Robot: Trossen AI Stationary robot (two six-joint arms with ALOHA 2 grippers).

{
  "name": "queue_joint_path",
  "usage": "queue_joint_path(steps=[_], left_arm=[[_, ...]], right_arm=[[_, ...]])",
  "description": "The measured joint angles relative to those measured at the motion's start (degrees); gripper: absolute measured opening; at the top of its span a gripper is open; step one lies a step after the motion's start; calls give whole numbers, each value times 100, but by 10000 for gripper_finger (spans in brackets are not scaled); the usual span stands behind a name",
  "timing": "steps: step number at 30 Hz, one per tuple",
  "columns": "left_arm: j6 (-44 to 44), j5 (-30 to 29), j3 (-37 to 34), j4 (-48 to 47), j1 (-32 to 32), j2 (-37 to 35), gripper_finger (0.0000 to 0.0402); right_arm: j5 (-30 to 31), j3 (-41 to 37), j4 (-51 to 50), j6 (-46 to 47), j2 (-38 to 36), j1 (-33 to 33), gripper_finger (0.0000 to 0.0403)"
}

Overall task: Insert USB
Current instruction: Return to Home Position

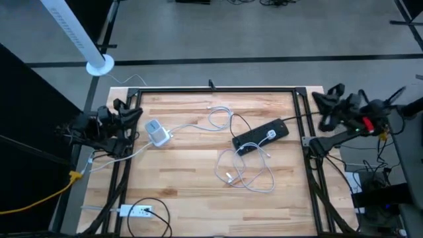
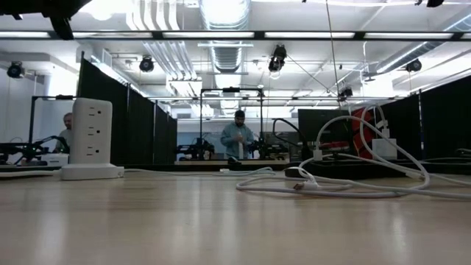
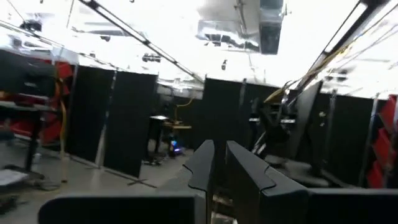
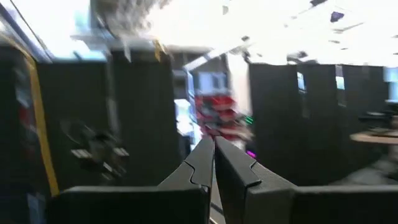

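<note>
White outlet (image 1: 157,132) near left claw (image 1: 135,114); right claw (image 1: 325,99) well apart

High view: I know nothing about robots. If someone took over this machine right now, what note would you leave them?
Left gripper: shut, empty, over the left edge of the table.
Right gripper: shut, empty, off the right edge.
Things: the white outlet tower stands on the left with a white cable at it. The black power strip lies centre-right with a white plug on it. The small white outlet at the near edge has a black cable.
Done: plugging looks finished.
Left: probably only checking the plugs are seated.
</note>
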Motion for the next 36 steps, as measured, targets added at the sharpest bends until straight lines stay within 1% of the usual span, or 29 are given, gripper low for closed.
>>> queue_joint_path(steps=[2, 4, 6, 9, 11, 13, 15, 16, 18, 19, 22, 26, 31, 36], left_arm=[[180, -161, -98, 226, 6, 0, 22], [259, -515, -151, 355, 7, 3, 22], [285, -849, -174, 331, 7, -3, 22], [410, -1156, -161, 376, 7, -3, 22], [433, -1165, -121, 341, 5, -3, 22], [434, -1088, -103, 271, -3, -3, 22], [381, -1037, -102, 172, -4, -4, 22], [336, -1030, -102, 71, -4, -6, 22], [230, -1073, -98, -131, -4, -8, 22], [169, -1086, -87, -235, -4, -8, 22], [-49, -1130, -74, -411, -4, -8, 22], [-67, -1134, -74, -427, -4, -8, 22], [-50, -1134, -74, -429, -4, -8, 22], [-113, -1000, 0, -702, -4, -8, 22]], right_arm=[[395, -156, 0, -48, 77, -2, 0], [637, -254, 144, -203, 66, -2, 0], [668, -279, 279, -413, -46, -1, 0], [695, -244, 285, -626, -366, -2, 0], [713, -230, 138, -636, -567, -2, 0], [878, -153, -54, -694, -559, -2, 0], [688, -37, -400, -626, -547, 2, 0], [713, 51, -533, -599, -548, 2, 0], [949, 256, -963, -443, -562, -21, 0], [912, 399, -1218, -250, -560, -45, 0], [479, 640, -1842, 389, -560, -192, 0], [171, 532, -2203, 908, -549, -492, 0], [-259, 184, -2124, 1421, -552, -918, 0], [-894, -56, -1818, 1537, -558, -1155, 0]])
